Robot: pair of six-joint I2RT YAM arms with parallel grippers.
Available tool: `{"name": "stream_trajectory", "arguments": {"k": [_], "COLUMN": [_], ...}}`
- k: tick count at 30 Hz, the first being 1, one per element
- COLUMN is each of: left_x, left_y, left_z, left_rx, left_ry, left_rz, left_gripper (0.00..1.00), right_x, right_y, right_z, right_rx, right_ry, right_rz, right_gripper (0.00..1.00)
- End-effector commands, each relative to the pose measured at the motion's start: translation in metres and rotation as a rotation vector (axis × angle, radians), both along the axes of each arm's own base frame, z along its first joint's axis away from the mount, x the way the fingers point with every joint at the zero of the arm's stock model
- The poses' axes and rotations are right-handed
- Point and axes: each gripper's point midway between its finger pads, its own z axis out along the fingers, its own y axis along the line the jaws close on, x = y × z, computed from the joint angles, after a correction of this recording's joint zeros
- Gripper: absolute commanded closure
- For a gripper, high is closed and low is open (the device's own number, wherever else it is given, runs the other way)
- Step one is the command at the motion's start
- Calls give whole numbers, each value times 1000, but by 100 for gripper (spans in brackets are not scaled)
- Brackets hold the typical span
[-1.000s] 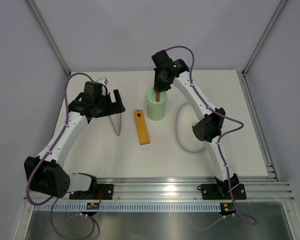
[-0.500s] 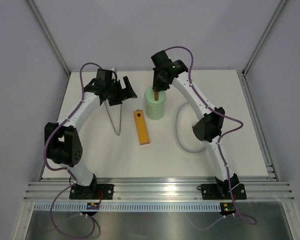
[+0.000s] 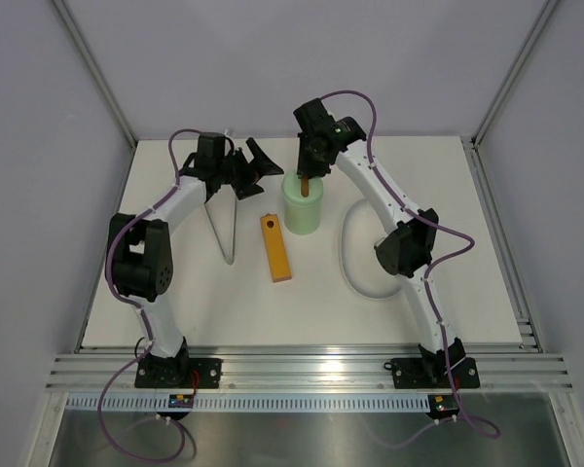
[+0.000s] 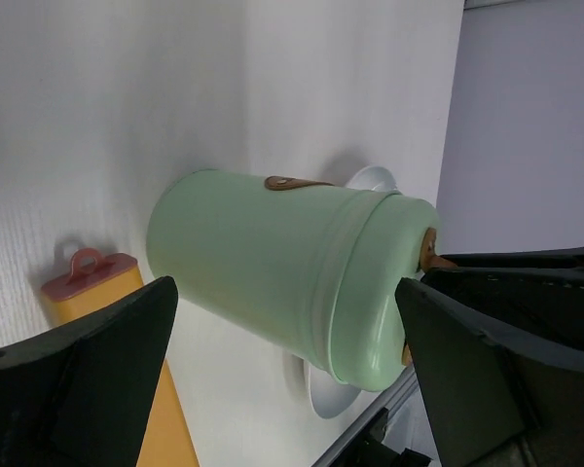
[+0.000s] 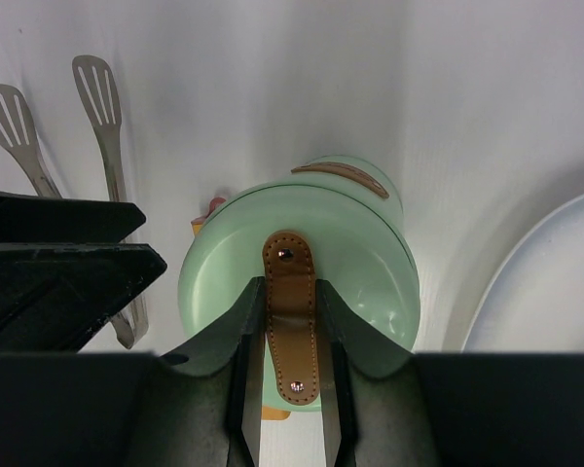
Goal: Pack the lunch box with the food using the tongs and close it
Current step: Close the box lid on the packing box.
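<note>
Right hand (image 5: 290, 288) is clamped on the brown strap handle (image 5: 290, 341) of the lid (image 5: 355, 243). That lid sits on the lunch box (image 3: 303, 209), upright mid-worktop (image 3: 467, 243). Left hand (image 3: 253, 167), spread wide, faces the box from its left, apparently not touching it. Tongs (image 3: 230, 229) lie farther left, past an orange block (image 3: 275, 248); a white plate (image 3: 348, 261) sits to the right.

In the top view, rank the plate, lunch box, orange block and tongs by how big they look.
1. plate, though partly covered.
2. lunch box.
3. orange block and tongs: the tongs longer but thinner and partly covered, so I won't rank them.
</note>
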Motion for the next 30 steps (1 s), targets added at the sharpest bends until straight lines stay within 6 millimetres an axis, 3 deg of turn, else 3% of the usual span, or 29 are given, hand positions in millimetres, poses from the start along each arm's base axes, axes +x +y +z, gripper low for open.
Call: {"name": "stream_trajectory", "arguments": {"k": [1, 7, 10, 11, 14, 20, 24, 30], "left_x": [8, 4, 1, 0, -5, -20, -30, -40], "left_y": [1, 16, 27, 30, 41, 57, 64, 69], "left_z": [33, 40, 49, 52, 66, 72, 75, 66], "left_rx": [-69, -15, 45, 76, 145, 225, 251, 268], "left_ry": [-94, -116, -144, -165, -199, -214, -221, -203], "left_rz": [5, 29, 52, 47, 66, 98, 109, 117], "left_gripper": [1, 1, 1, 1, 1, 1, 1, 1], "right_x": [-6, -5, -6, -6, -5, 2, 4, 6], "right_y": [9, 9, 7, 7, 8, 10, 12, 4], "right_z": [18, 3, 2, 5, 15, 33, 44, 65], "right_rx": [26, 7, -1, 2, 17, 40, 60, 49], "right_ry": [-28, -2, 2, -6, -30, -88, -117, -175], "right_rz": [27, 24, 23, 23, 23, 23, 31, 18], "right_gripper": [100, 99, 90, 81, 66, 60, 48, 46]}}
